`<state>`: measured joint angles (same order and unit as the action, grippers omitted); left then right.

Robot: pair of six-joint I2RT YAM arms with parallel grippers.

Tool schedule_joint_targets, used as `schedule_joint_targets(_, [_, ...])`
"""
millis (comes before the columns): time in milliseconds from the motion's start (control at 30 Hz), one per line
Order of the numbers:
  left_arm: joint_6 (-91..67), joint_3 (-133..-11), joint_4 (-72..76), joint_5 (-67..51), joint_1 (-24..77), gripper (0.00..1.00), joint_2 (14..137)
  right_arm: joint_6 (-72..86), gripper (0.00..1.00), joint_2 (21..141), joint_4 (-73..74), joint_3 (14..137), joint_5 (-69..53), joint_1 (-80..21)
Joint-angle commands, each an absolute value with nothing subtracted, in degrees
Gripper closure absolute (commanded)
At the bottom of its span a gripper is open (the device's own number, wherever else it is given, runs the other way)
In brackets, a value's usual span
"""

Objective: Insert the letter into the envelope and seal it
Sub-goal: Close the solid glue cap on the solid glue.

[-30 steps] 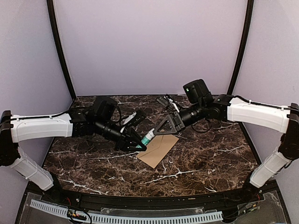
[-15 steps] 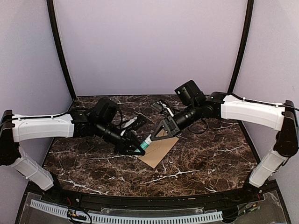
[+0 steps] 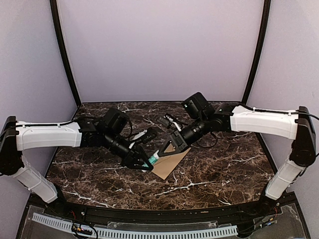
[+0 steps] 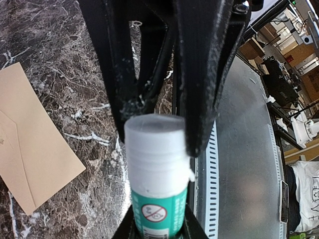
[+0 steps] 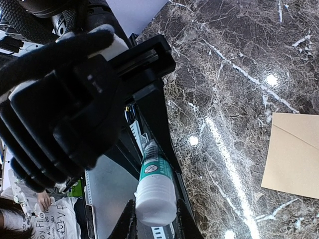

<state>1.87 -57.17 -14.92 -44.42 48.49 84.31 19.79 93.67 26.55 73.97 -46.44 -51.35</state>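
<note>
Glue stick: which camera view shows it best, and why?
Left wrist: the glue stick sits close, white cap and teal label clear. Right wrist shows it smaller, cap first; the top view only a tiny sliver.

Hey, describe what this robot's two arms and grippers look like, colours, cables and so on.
The two arms match. The left arm and the right arm have white shells on the long links, with black joints and wrists. A thin black cable runs along each white shell. The left gripper and the right gripper are matte black plastic. The right one's fingers form an open triangular frame.
</note>
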Motion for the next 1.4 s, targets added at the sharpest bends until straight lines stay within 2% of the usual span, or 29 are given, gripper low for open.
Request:
schedule_joint_targets(0, [0.3,-58.3,-3.9,-45.9,48.5,1.0,82.8,22.2,1.0,94.7,20.1,71.6,-50.4,-55.8])
schedule_joint_targets(633, [-1.6,-61.1,-0.4,-46.1,48.5,1.0,83.0,24.5,1.0,95.8,14.4,68.7,-54.3,-58.3])
schedule_joint_targets(833, [1.3,-61.1,-5.9,-44.2,48.5,1.0,83.3,19.5,0.98,91.8,21.6,71.1,-42.9,-56.7])
schedule_joint_targets(933, [2.2,-60.8,-7.9,-41.9,48.5,1.0,83.1,18.3,0.74,87.5,22.6,71.5,-38.2,-53.9])
schedule_joint_targets(1033, [1.9,-59.5,-8.4,-39.3,48.5,1.0,82.4,17.2,0.45,83.9,23.5,71.7,-35.1,-51.0])
schedule_joint_targets(1133, [0.5,-58.1,-6.3,-37.0,48.5,1.0,81.5,15.6,0.23,81.1,25.8,72.6,-32.7,-48.7])
schedule_joint_targets(1233, [-3.1,-55.1,-1.5,-32.7,48.5,1.0,79.4,15.3,0.1,78.7,26.6,72.4,-30.3,-47.3])
schedule_joint_targets(1367, [-8.0,-51.9,8.6,-25.0,48.5,1.0,77.4,18.7,0.05,75.4,22.0,69.4,-24.8,-46.5])
